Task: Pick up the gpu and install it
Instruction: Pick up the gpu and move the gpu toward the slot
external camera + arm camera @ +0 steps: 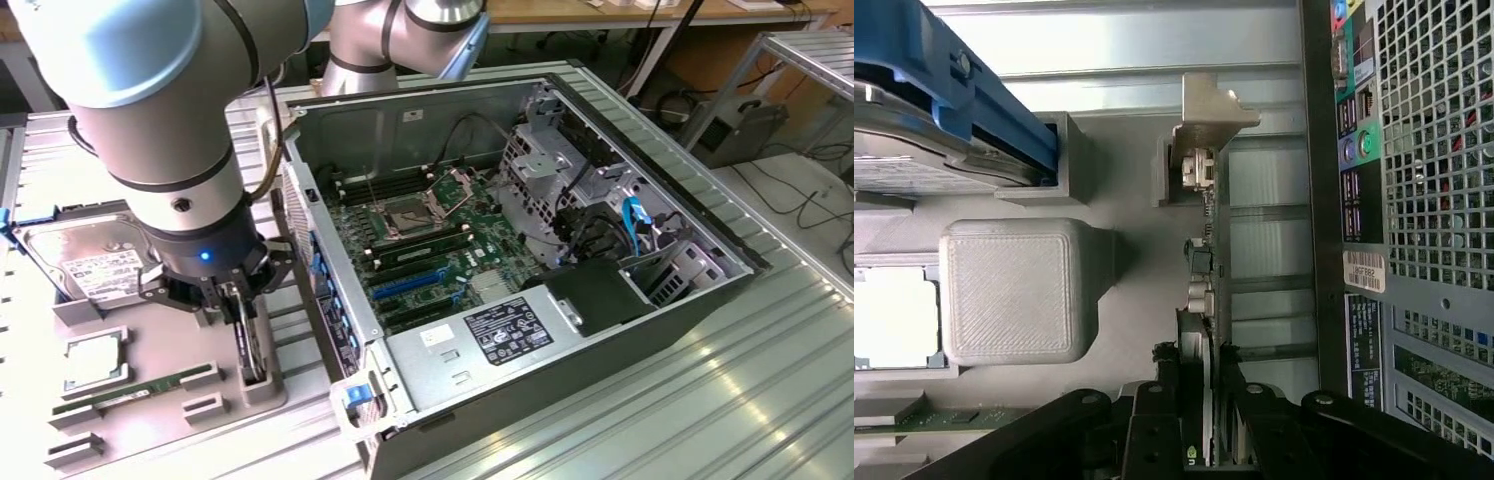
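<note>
So, the gripper (1202,362) is clamped on the gpu (1204,250), which stands on edge in a slot of the grey parts tray (160,345).
Parking the card upright probably lets the fingers (1172,385) straddle it from above, one on each face, with the silver bracket (1209,105) left free. The tray sits just beside the open PC case (561,400), presumably to keep parts handy. The card's lower edge is buried in the slot, and in the exterior view the arm covers most of it.

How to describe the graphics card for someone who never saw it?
On the exterior view's left of the computer case lies a grey tray. The graphics card stands on edge nearest the case, under the gripper. The hard drive and memory stick stand on edge too.
</note>
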